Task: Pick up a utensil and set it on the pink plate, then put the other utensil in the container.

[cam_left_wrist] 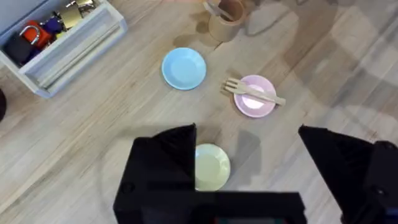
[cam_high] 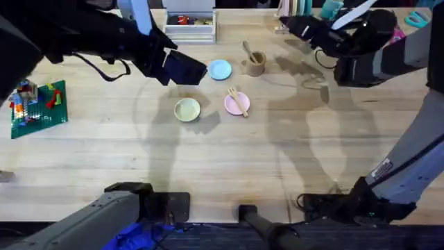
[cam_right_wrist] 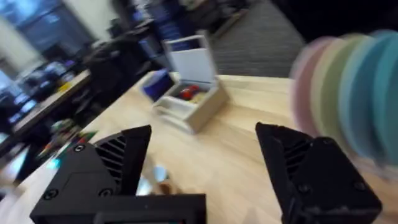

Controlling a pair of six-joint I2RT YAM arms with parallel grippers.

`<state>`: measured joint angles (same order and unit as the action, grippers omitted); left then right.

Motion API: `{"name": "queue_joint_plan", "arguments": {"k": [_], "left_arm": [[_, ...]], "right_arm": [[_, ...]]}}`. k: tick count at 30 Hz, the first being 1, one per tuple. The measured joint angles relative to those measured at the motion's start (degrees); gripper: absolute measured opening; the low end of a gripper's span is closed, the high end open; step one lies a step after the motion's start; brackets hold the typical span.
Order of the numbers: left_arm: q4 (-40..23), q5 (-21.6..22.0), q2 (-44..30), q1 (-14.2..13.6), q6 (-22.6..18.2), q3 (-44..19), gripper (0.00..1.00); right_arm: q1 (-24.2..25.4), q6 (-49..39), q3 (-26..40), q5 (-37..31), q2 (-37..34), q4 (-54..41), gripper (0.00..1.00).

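— Over on the pink plate [cam_high: 236, 104], is that the fork [cam_high: 237, 101] lying there?

— It is. It's resting across the plate, tines poking past the rim towards the blue plate [cam_high: 220, 69], handle hanging off the opposite edge. The left wrist camera is showing it plainly.

— And the spoon [cam_high: 246, 49]?

— It's standing in the cup [cam_high: 256, 64], leaning against the rim, its top end sticking out above. The cup is sitting just beyond the pink plate, beside the blue one.

— What's the left gripper [cam_high: 186, 69] doing?

— It's hovering above the table between the blue plate and the green plate [cam_high: 186, 109], holding nothing. Its fingers [cam_left_wrist: 163, 163] are spread wide, and the green plate is showing between them from the wrist camera.

— And the right gripper [cam_high: 295, 26]?

— It's moving above the back of the table, right of centre, well apart from the cup. Its fingers [cam_right_wrist: 112, 163] are gaping wide too, with nothing between them, and its camera is pointing out towards the white tray [cam_right_wrist: 189, 102] at the table's back edge.

— Anything else on the table?

— A green brick plate [cam_high: 38, 105] with toy bricks is lying off to the left.
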<state>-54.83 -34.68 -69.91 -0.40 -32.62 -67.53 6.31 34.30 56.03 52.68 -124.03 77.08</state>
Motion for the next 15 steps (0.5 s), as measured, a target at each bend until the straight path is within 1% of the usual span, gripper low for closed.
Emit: {"name": "queue_joint_plan", "arguments": {"k": [5, 8, 11, 15], "left_arm": [[0.0, 0.0, 0.0, 0.0, 0.0, 0.0, 0.991], [0.0, 0.0, 0.0, 0.0, 0.0, 0.0, 0.991], [0.0, 0.0, 0.0, 0.0, 0.0, 0.0, 0.991], [0.0, 0.0, 0.0, 0.0, 0.0, 0.0, 0.991]], "right_arm": [[-0.5, -6.4, 0.0, -8.5, 0.0, -12.1, 0.995], [-1.8, -11.5, -0.1, -13.8, 0.8, -19.8, 0.995], [-3.7, -16.2, -0.5, -18.1, 3.5, -25.1, 0.995], [-5.1, -19.6, -0.5, -20.8, 9.2, -30.2, 0.995]]}}
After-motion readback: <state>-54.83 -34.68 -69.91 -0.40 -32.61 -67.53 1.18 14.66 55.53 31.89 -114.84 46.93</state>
